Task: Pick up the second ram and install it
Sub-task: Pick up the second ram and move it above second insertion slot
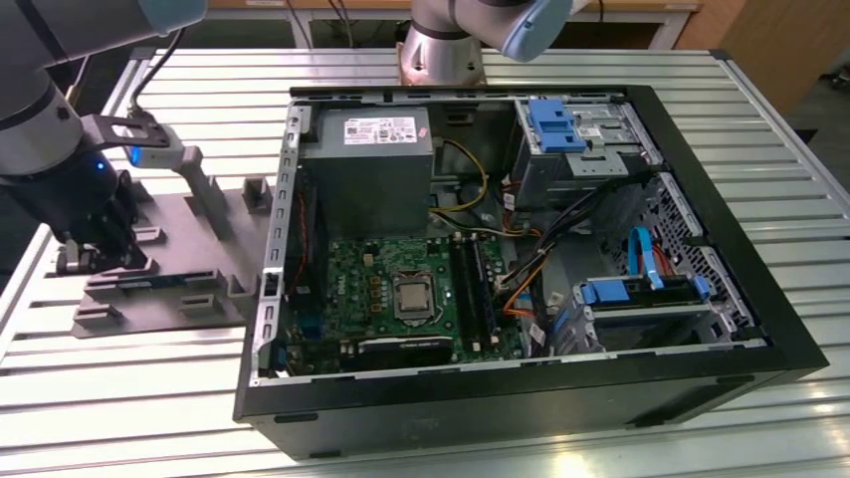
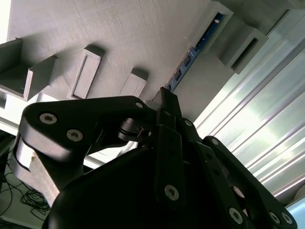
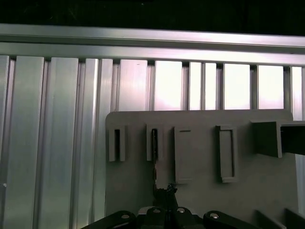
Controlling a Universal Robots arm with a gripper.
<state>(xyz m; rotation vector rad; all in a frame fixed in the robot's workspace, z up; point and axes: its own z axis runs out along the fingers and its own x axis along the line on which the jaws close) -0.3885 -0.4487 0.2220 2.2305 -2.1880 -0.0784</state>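
**Second ram** (image 1: 154, 282): thin dark blue-green stick, set on its long edge in two slotted blocks of the tray. It runs along the tray's edge nearest the exterior camera. In the second wrist view (image 2: 190, 57) its blue edge shows between the blocks. In the first wrist view (image 3: 155, 143) it is a narrow dark line through one slot.

**Gripper** (image 1: 96, 261): black, low over the tray, at the ram's middle. In both wrist views (image 2: 165, 101) (image 3: 167, 190) the fingertips are drawn together right at the middle of the stick. Whether they pinch the board itself I cannot tell.

**Moulded tray** (image 1: 173, 214): grey, with raised blocks and upright posts. It lies near the tabletop's edge on the exterior view's left, just beside the computer case.

**Computer case** (image 1: 531, 398): black tower on its side, panel off, on the middle of the tabletop and reaching toward the edge on the exterior view's right.
- green motherboard (image 1: 358, 289)
- CPU socket (image 1: 412, 297)
- long black memory slots (image 1: 472, 289), just beside the socket
- grey power supply (image 1: 372, 169)
- blue drive caddies (image 1: 558, 124)

**Tabletop** (image 1: 558, 60): slatted aluminium.
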